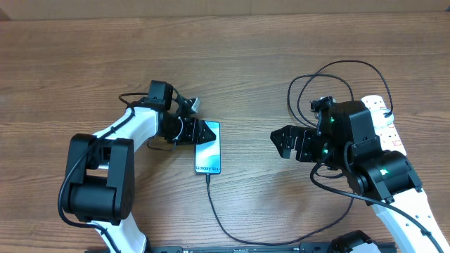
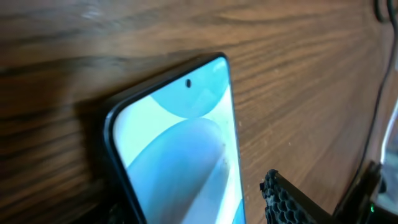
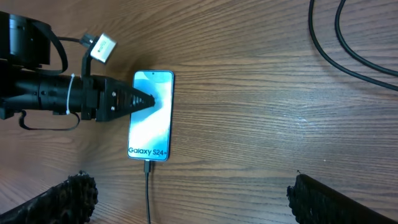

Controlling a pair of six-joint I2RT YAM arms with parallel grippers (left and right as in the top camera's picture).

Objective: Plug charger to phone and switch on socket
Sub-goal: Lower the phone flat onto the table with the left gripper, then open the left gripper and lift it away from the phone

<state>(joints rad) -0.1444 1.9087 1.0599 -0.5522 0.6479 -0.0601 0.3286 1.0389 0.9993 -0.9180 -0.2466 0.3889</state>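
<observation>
The phone (image 1: 209,151) lies flat with its blue-and-white screen up; it also shows in the left wrist view (image 2: 180,155) and the right wrist view (image 3: 150,124). The black charger cable (image 1: 215,207) has its plug (image 3: 147,166) seated in the phone's bottom edge. My left gripper (image 1: 209,131) rests over the phone's top half, fingers apart with the screen between them. My right gripper (image 1: 281,143) is open and empty, right of the phone. The white socket (image 1: 388,123) is mostly hidden behind my right arm.
The charger cable runs from the phone toward the front edge, then right, and loops behind my right arm (image 1: 330,70). A small white tag (image 1: 195,104) hangs by my left wrist. The wooden table's far edge (image 1: 211,10) is at the top.
</observation>
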